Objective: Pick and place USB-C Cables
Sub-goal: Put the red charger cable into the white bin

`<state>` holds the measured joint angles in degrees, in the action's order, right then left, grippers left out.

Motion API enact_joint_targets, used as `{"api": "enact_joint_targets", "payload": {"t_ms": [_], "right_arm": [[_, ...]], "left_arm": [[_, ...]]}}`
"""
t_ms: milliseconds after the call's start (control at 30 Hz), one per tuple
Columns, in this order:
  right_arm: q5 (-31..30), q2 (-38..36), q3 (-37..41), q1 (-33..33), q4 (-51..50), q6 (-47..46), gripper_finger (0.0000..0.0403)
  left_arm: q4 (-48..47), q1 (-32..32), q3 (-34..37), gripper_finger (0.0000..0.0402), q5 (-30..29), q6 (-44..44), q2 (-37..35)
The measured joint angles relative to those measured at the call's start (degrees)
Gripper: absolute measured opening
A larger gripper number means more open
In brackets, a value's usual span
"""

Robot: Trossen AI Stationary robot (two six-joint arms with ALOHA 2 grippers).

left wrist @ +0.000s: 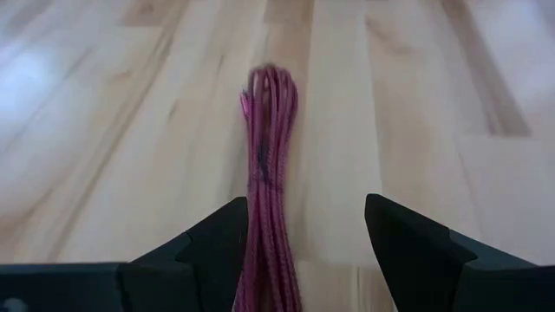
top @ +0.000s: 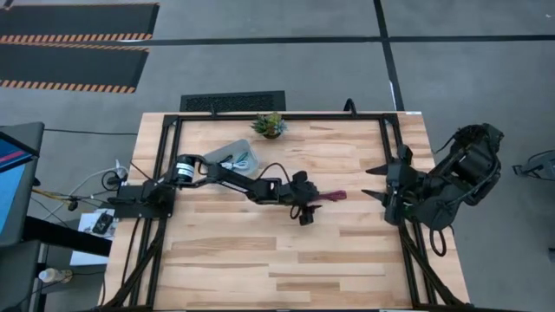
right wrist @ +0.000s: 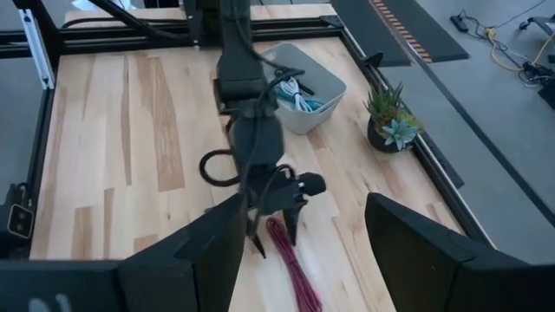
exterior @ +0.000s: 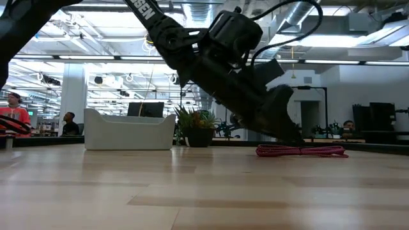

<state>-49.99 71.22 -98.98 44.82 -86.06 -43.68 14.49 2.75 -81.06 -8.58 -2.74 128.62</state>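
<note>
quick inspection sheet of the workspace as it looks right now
surface: wooden table, mostly bare
job's things: maroon cable lying flat mid-table; clear bin with cables already inside
clutter: potted plant at the far edge
grippers: left gripper open, fingers straddling the maroon cable's near end; right gripper open, waiting at the right edge
cables: robot wiring off the table's left side
surroundings: open office, people far behind

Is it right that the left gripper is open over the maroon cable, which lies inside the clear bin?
No. The maroon cable lies on the bare table, away from the clear bin, as the high view shows. The left gripper is open over it.
</note>
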Motion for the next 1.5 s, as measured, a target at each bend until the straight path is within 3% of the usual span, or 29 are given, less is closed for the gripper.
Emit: {"api": "enact_joint_targets", "payload": {"t_ms": [133,467,567,800,867,1233,1500], "right_arm": [[-0.7,0.0,0.0,0.0,0.4,0.0,0.0260],[-0.9,0.0,0.0,0.6,1.9,0.2,0.0260],[-1.0,0.0,0.0,0.6,1.9,0.2,0.0260],[-1.1,0.7,0.0,0.5,2.3,0.1,0.0260],[-1.4,1.2,-0.1,0.4,2.4,0.1,0.0260],[-1.3,3.1,0.0,0.9,2.3,-2.5,0.0260],[-1.2,3.1,0.0,0.9,2.3,-3.5,0.0260]], "left_arm": [[0.4,0.6,0.7,0.0224,-4.2,0.0,1.9],[2.0,0.3,0.5,0.0214,-5.9,-6.3,4.1],[1.7,0.3,0.4,0.0179,-5.7,-8.6,5.0],[1.1,0.5,0.4,0.0041,-6.6,-10.2,5.2],[1.3,0.6,0.4,0.0020,-7.1,-10.8,5.2],[0.1,2.3,0.7,0.0020,-6.8,-11.6,3.0],[-7.6,4.4,0.8,0.0018,-7.6,-10.4,-4.3]]}}
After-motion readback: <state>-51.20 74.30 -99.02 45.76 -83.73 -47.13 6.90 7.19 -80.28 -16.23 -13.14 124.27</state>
